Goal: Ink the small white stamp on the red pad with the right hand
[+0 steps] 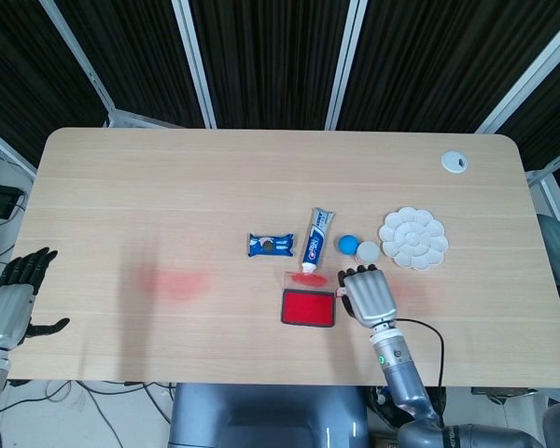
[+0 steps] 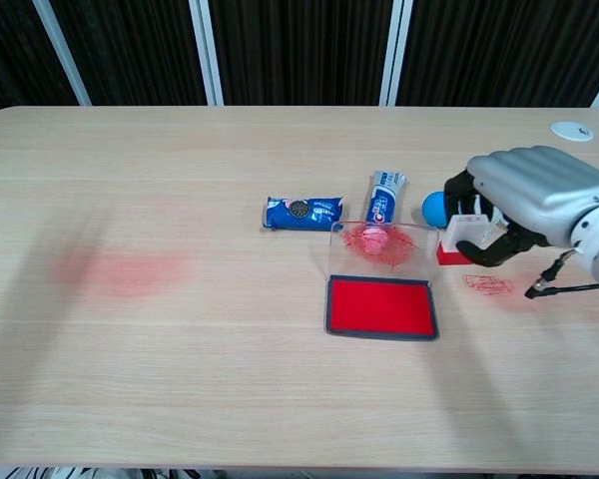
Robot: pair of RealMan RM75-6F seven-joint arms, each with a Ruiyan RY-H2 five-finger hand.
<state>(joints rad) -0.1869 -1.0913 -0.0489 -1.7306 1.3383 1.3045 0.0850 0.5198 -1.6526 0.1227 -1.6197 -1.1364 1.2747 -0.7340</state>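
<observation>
Stamp (image 2: 463,236) sits in right hand (image 2: 524,205) fingers, red face down, just right of pad (image 2: 381,306) (lid upright behind). Left hand (image 1: 14,299) off counter (image 1: 168,177), fingers spread, empty.

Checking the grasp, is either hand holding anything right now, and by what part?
The right hand grips the small white stamp by its white upper body, red base exposed below. The left hand holds nothing.

Bench (image 1: 168,187), light wood. Beyond my right fingers (image 2: 469,200): blue ball (image 1: 348,245) and small white pot (image 1: 368,252), touching. Further right, white flower palette (image 1: 413,238). Left of my fingers: toothpaste tube (image 1: 316,239), then blue snack packet (image 1: 270,245). Red smear (image 1: 173,283) far left.
</observation>
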